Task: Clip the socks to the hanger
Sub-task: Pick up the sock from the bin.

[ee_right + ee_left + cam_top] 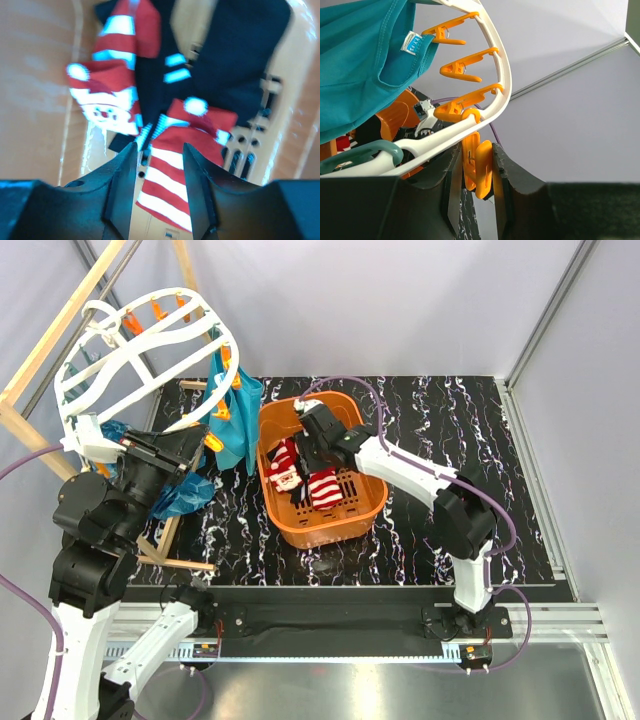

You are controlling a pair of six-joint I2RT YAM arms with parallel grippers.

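Black marbled table (480, 440) lies between pale booth walls. Over its left side the left gripper (476, 156) pinches an orange peg (483, 176) that hangs from the rim of the white hanger (505, 75), one finger touching each side of the peg. Towards the middle of the table sits an orange basket (335, 540) holding the socks (322, 487), red-and-white striped with black parts, heaped together. The right gripper (159, 155) hangs just above them, fingers spread with nothing between. Towards the far left corner a teal cloth (238, 410) hangs clipped to the hanger, beside a wooden frame (60, 330).
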